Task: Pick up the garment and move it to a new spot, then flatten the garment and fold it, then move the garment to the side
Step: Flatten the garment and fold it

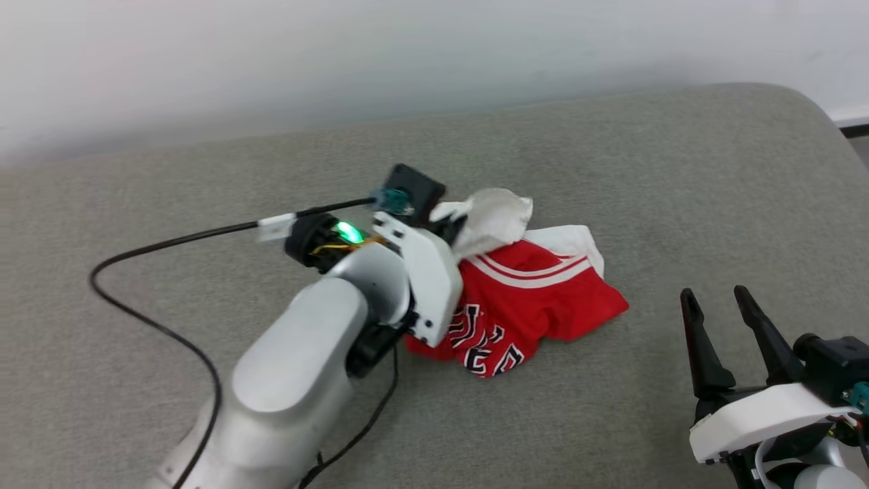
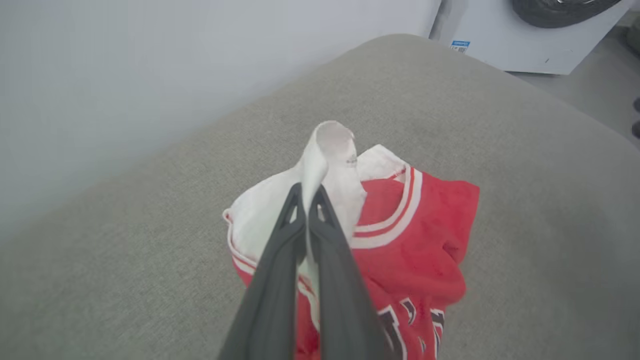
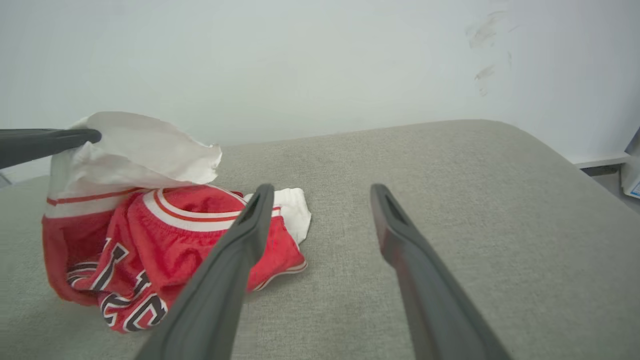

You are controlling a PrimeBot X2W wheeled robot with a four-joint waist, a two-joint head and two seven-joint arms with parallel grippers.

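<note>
The left claw point(image 2: 307, 192) is pinched shut on a white fold of the garment point(image 1: 536, 299), holding that fold up while the red lettered bulk lies crumpled near the middle of the grey padded surface point(image 1: 611, 170). The right claw point(image 1: 713, 295) hovers with its jaws wide, apart from the garment's right edge. Bare surface lies on every side of the garment, out to the far edge along the wall point(image 1: 407, 54) and the rounded far-right corner.
</note>
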